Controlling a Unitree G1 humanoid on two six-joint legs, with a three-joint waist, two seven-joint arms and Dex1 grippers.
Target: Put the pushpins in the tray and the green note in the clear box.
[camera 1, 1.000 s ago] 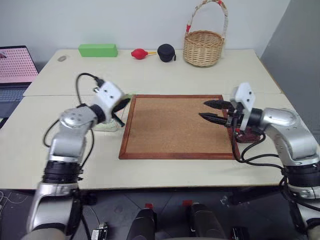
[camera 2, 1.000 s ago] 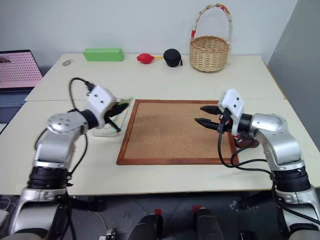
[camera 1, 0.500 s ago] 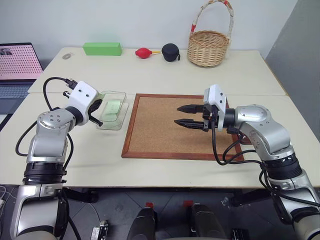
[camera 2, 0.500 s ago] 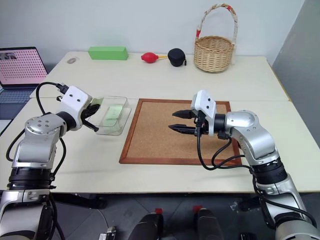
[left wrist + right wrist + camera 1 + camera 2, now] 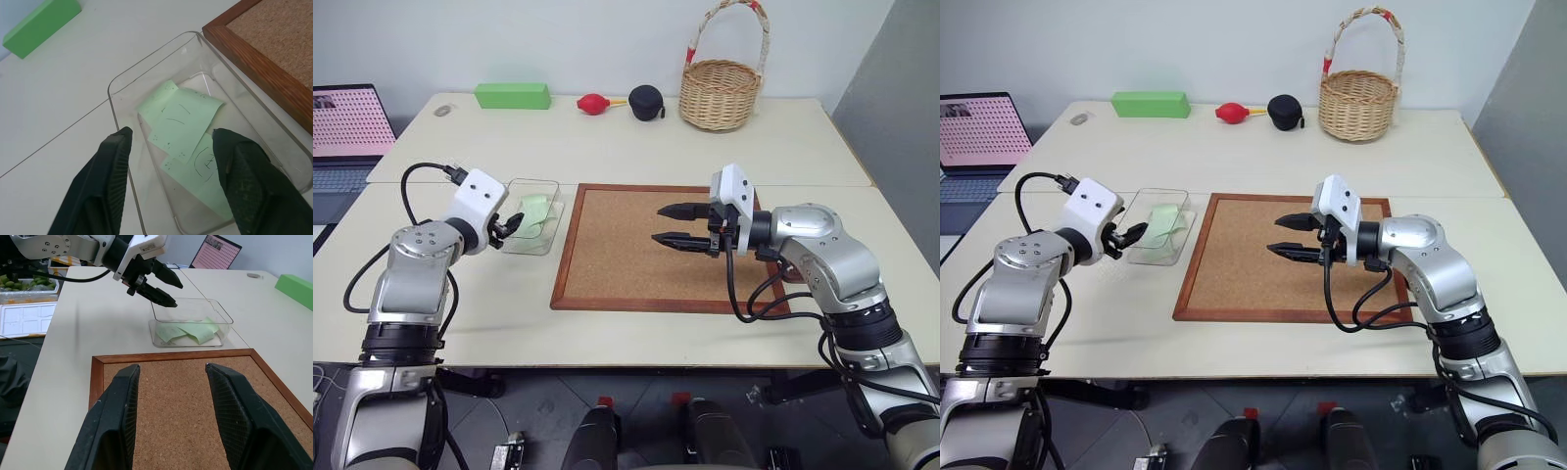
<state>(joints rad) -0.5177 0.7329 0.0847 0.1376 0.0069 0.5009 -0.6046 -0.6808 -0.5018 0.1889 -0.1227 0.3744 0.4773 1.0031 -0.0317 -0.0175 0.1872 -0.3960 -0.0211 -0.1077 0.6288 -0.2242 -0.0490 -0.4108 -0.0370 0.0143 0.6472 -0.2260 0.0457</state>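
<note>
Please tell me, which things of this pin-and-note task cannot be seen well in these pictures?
- Pushpins: none can be made out on the cork board; perhaps too small.
- Tray: the right gripper and its arm cover the table behind them in the eye views.
- Writing on the green notes in the clear box: too faint to read.

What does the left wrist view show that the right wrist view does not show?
The left wrist view alone shows the marks drawn on the green notes and the open left hand from behind its fingers. The right wrist view alone shows the laptop, a white tray, and the open right hand over the corkboard. Both show the clear box, the notes inside it, the corkboard and the bright green block.
</note>
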